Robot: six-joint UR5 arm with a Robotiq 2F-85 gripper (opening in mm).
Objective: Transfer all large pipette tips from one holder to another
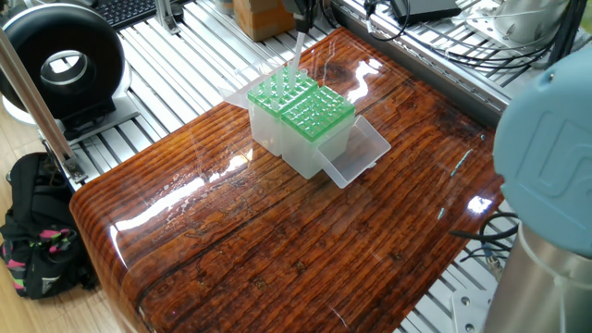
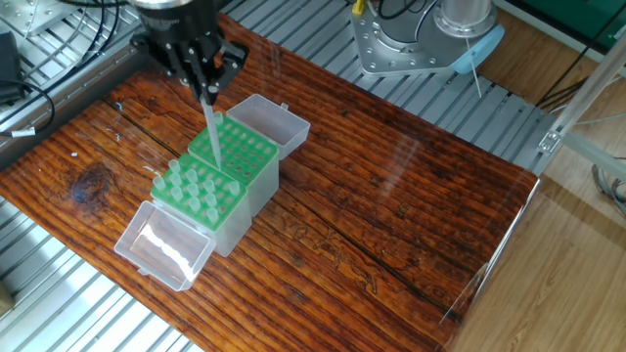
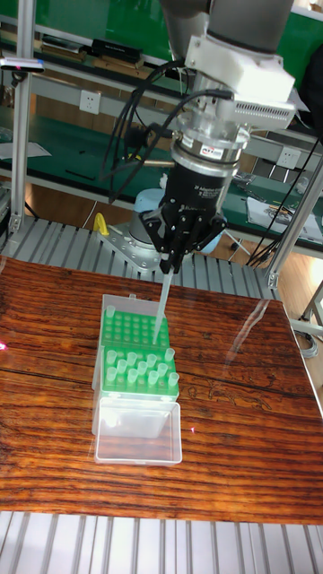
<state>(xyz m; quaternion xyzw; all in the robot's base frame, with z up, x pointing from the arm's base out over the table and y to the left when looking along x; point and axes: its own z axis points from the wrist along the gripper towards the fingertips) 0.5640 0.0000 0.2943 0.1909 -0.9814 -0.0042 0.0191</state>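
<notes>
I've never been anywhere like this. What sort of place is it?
Most likely a robotics lab or test bench. A gripper holds a pipette tip over green tip racks on a wooden table, set on aluminium framing with loose cables around.

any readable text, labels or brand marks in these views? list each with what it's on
No text can be read for certain in any view.
Gripper body: a small red-and-white label sits on the silver section just above the black housing, too blurred to read.
Green tip racks: no print visible.
Pipette tip held in the gripper: no marking visible.
</notes>
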